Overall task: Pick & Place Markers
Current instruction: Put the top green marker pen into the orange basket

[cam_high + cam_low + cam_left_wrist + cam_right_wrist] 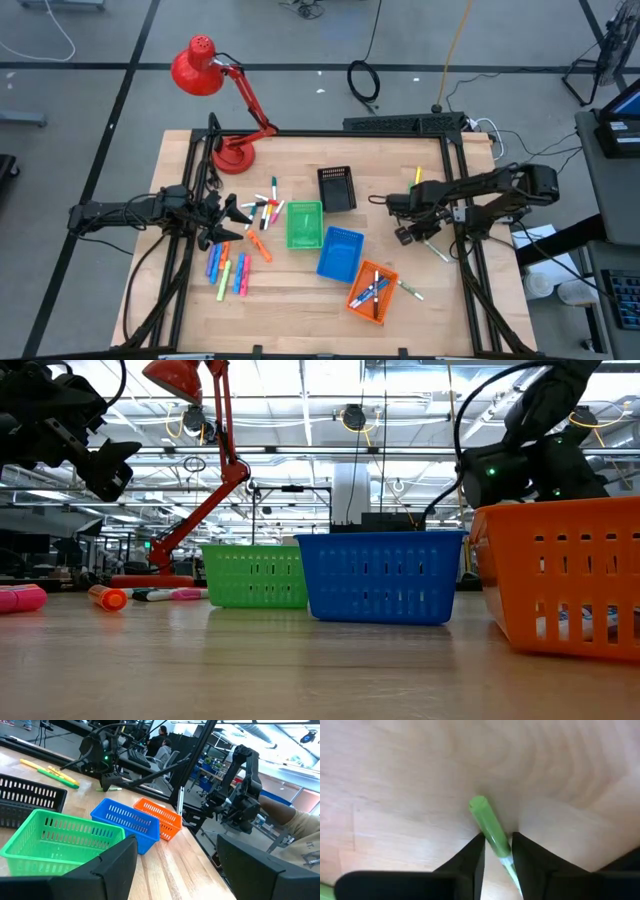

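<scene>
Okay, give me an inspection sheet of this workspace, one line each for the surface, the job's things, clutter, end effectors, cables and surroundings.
Surface: wooden table, bare between the items.
Job's things: loose markers lying left of the green basket; some markers inside the orange basket; blue basket and black basket nearby.
Clutter: red desk lamp at the table's back left.
End effectors: left end effector open above the loose markers; right end effector with its fingers at both sides of a green marker on the table.
Cables: coiled black cable on the floor.
Surroundings: seated person beyond the table.
</scene>
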Available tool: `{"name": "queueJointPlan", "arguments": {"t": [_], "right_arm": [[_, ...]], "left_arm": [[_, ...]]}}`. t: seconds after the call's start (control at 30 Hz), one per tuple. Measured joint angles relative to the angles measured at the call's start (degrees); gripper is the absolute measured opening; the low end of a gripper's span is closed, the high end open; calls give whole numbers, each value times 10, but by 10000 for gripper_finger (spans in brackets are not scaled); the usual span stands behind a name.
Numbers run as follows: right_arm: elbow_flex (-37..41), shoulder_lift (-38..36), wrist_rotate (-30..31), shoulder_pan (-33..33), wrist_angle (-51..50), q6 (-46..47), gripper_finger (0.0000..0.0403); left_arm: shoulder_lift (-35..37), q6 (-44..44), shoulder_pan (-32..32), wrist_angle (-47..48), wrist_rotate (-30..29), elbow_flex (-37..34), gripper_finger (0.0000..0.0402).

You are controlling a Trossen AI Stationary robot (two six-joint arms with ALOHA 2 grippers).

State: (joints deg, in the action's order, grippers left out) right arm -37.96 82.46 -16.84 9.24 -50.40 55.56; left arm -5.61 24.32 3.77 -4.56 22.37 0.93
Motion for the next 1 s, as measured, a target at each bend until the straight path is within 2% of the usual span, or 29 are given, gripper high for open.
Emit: {"name": "queueJointPlan", "arguments": {"t": [0.23, 0.47, 0.57, 0.77, 0.9, 1.0], "right_arm": [[19, 5, 27, 0, 1, -20, 65], [51, 5, 41, -5, 11, -9, 19], [51, -7, 48, -11, 12, -16, 19], [42, -84, 67, -33, 26, -6, 19], [27, -155, 122, -58, 60, 13, 19], [28, -198, 136, -81, 102, 30, 19]], "left_arm": [[0, 0, 0, 0, 0, 0, 274], [0, 0, 0, 0, 0, 0, 274], [0, 0, 0, 0, 0, 0, 273], [0, 0, 0, 0, 0, 0, 274], [0, 0, 0, 0, 0, 0, 274], [0, 0, 0, 0, 0, 0, 274]]}}
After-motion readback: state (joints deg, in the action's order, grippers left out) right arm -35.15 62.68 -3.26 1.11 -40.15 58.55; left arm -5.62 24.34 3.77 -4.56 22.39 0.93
